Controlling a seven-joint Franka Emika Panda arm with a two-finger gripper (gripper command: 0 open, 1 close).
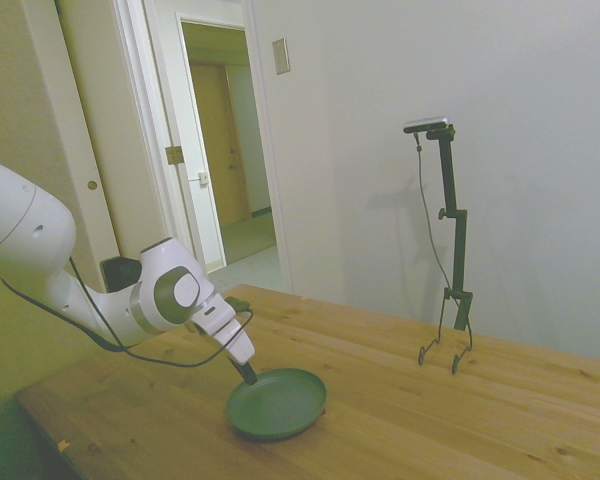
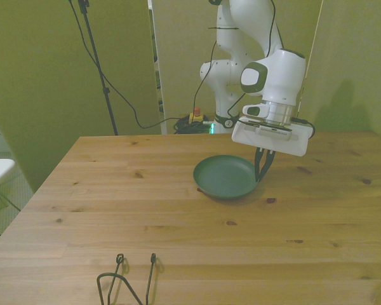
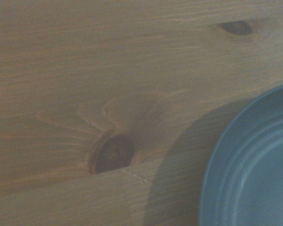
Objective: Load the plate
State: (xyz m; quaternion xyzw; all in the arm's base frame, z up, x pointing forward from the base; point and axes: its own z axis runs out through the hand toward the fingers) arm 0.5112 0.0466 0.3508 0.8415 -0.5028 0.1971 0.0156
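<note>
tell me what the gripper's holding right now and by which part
The gripper is closed on the plate, pinching its rim on the front view's right. That edge looks slightly raised off the table.

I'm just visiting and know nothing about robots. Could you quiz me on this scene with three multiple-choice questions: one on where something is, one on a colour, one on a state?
1. Where is the gripper?
A. at the plate's rim
B. high above the table
C. at the table's corner

2. What colour is the plate?
A. red
B. dark green
C. white

3. What is on the plate?
A. a cup
B. fruit
C. nothing

Answers:
1 A, the fingers reach down to the rim on the front view's right.
2 B, green in side and front views.
3 C, its inside shows bare.
</note>
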